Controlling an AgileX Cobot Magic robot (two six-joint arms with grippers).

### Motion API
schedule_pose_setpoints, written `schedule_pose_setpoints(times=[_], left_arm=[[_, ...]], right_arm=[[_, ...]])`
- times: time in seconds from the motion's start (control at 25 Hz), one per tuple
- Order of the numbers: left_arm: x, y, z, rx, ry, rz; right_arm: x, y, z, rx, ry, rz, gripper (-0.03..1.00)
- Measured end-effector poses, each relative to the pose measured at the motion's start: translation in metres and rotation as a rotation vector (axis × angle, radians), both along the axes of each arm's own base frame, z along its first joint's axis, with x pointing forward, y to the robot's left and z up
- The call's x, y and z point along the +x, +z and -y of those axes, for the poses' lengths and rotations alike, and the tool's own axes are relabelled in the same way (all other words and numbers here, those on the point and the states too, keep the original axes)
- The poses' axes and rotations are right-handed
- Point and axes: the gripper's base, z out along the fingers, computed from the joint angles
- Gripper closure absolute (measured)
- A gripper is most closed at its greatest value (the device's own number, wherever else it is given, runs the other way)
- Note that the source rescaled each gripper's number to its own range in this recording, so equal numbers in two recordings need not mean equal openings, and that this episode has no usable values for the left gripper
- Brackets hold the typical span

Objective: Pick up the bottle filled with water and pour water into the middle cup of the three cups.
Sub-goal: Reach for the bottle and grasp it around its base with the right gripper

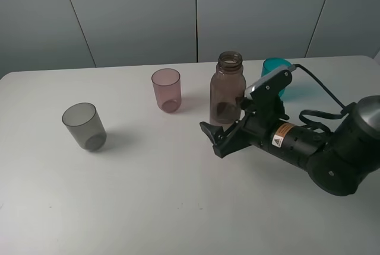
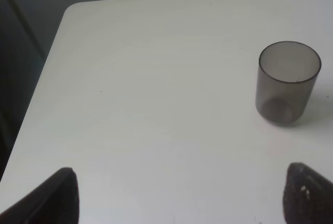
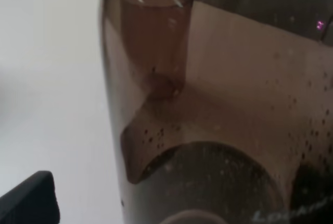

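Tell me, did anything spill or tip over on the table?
No, nothing stands out. The grey cup, the pink cup and the bottle all stand upright, the teal cup peeks out behind the arm, and no puddle shows on the table.

A: Place type?
B: Robot lab, looks like a test bench. Bare white worktop [image 1: 148,207], plain grey wall panels [image 1: 136,12] behind.
A: Other cues?
B: Black robot arm [image 1: 309,148] with orange warning label [image 1: 278,141], loose black cable [image 1: 323,92].
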Motion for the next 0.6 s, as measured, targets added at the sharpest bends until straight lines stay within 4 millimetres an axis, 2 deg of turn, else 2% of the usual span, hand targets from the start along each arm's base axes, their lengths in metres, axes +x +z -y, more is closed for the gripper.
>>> schedule_pose_setpoints(times=[0.2, 0.6], left_arm=[[0.0, 0.0, 0.0, 0.0, 0.0, 0.0], [0.0, 0.0, 0.0, 0.0, 0.0, 0.0]], right_arm=[[0.004, -0.01, -0.002, 0.002, -0.004, -0.005, -0.03], [0.018, -0.003, -0.01, 0.038, -0.016, 0.049, -0.03]])
